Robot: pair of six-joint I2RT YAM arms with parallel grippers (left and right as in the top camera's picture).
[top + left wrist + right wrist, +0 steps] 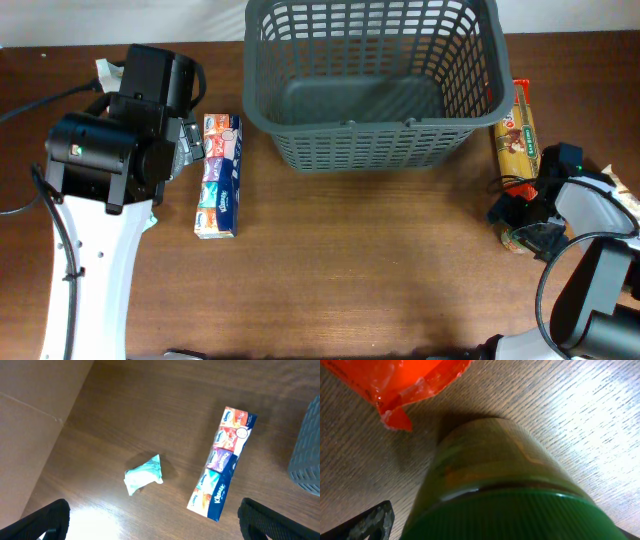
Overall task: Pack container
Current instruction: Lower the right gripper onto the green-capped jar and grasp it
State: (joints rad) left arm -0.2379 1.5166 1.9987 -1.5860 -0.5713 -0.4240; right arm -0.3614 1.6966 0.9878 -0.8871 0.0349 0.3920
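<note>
Straddling a green-lidded jar near the right edge of the worktop, toward the front, the right gripper is standing with its jaws spread. The one finger clearly in the wrist view is sitting clear of the jar's side with bare wood showing between them. The jar is lying close under the wrist camera and is not being clamped.

Item, left gripper: hanging above the left part of the worktop, jaws spread wide, holding nothing.

Item, crumpled teal packet: lying on the wood below the left gripper, toward the left edge and apart from the other goods.

Item, multipack of Kleenex pocket tissues: lying flat with its long side running front to back. It is sitting just inboard of the left arm, between the teal packet and the basket.

Item, orange wrapper: its torn-looking end is lying just beyond the jar.

Item, long orange-and-brown snack pack: lying beside the right edge, just outside the basket's right wall.

Item, container: this dark grey slotted basket is standing upright at the middle of the far edge. Its floor is showing bare.
</note>
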